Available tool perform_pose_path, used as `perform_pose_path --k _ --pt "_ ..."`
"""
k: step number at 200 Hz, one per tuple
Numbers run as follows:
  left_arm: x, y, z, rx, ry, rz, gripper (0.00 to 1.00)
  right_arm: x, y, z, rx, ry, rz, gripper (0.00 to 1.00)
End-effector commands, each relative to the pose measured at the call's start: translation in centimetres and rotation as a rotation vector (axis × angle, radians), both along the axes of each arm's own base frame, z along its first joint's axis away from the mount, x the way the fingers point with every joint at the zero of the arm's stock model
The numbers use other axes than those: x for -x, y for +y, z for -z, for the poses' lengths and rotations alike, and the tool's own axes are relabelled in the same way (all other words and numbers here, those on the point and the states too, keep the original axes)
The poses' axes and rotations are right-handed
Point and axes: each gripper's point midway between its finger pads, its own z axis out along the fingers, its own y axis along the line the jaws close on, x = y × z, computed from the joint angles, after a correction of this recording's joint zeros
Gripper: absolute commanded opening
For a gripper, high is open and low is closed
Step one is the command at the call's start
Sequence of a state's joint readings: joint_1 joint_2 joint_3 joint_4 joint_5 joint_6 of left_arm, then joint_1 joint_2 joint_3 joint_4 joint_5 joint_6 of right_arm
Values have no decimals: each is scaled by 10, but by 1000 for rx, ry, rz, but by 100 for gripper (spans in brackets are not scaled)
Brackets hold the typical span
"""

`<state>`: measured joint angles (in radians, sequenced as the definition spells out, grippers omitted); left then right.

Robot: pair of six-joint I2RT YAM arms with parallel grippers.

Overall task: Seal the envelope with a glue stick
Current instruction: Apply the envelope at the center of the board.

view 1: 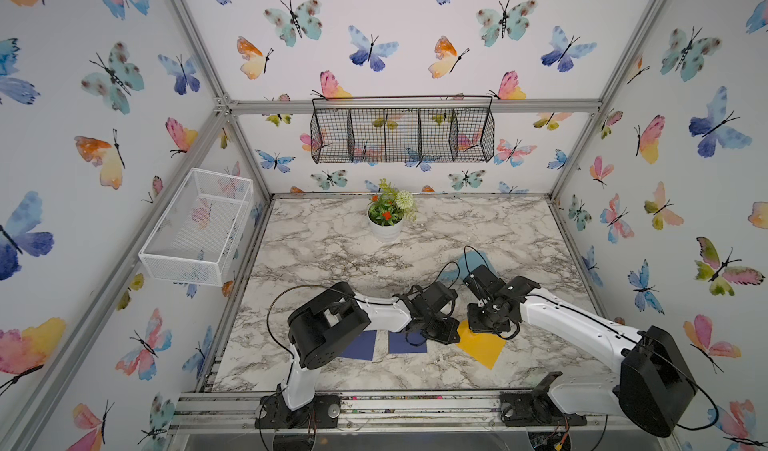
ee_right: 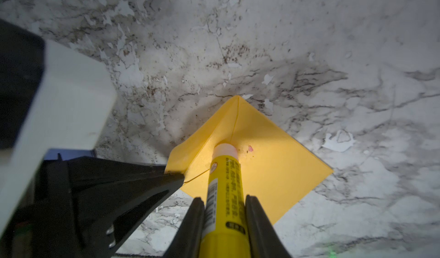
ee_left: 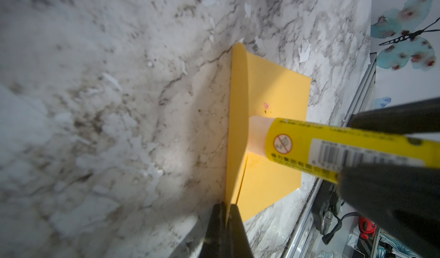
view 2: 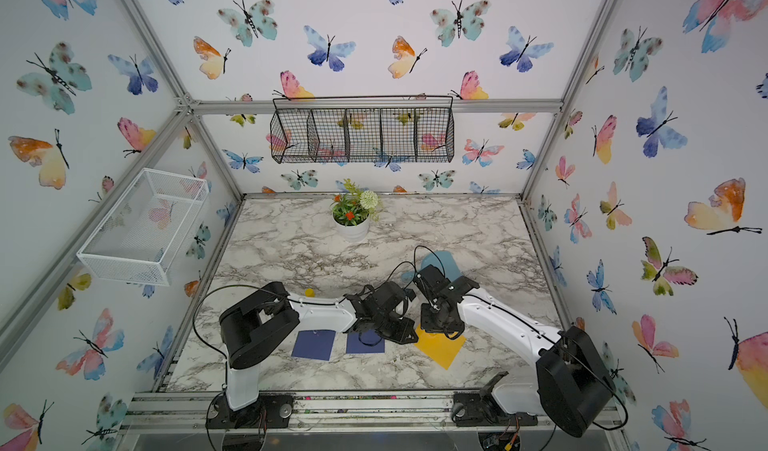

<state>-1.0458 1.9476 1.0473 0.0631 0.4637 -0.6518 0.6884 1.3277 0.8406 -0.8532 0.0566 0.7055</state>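
Two grips, and both sets of jaws are closed. Your left gripper [ee_left: 226,211] pinches the thin paper flap [ee_left: 238,114] of the yellow envelope [ee_left: 278,102] and stands it up off the flat square body. Your right gripper [ee_right: 223,202] clamps the glue stick [ee_right: 225,180], a glossy yellow tube with a barcode label. Its round white tip sits against the envelope right at the fold under the flap. The table [ee_right: 238,42] is marble-print film, scuffed and flaking. In both top views the wrists hide the jaws and the stick, and your left arm cuts off two navy squares [view 1: 359,345]. A yellow blob [view 2: 309,291] behind that arm is too small to make out.
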Motion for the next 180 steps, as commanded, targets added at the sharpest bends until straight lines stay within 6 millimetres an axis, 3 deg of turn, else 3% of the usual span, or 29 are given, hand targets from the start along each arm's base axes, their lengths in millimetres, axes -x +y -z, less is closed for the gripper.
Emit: perform_pose_path --k 1,36,121,133,161,180 --pt "2 13 8 -66 -6 -14 0 24 -28 14 131 100 -17 2" --pt "1 12 7 -64 -11 -13 0 37 9 26 -84 176 -47 2" --pt "1 17 5 -71 -23 -28 0 28 -35 11 143 90 -17 2" --pt "2 16 5 -70 -23 -28 0 30 -31 12 118 99 -22 2" --pt "2 16 6 -73 -22 -27 0 37 1 16 -56 145 -64 2" --pt "2 15 6 -71 -23 -29 0 37 -1 17 -47 148 -62 2"
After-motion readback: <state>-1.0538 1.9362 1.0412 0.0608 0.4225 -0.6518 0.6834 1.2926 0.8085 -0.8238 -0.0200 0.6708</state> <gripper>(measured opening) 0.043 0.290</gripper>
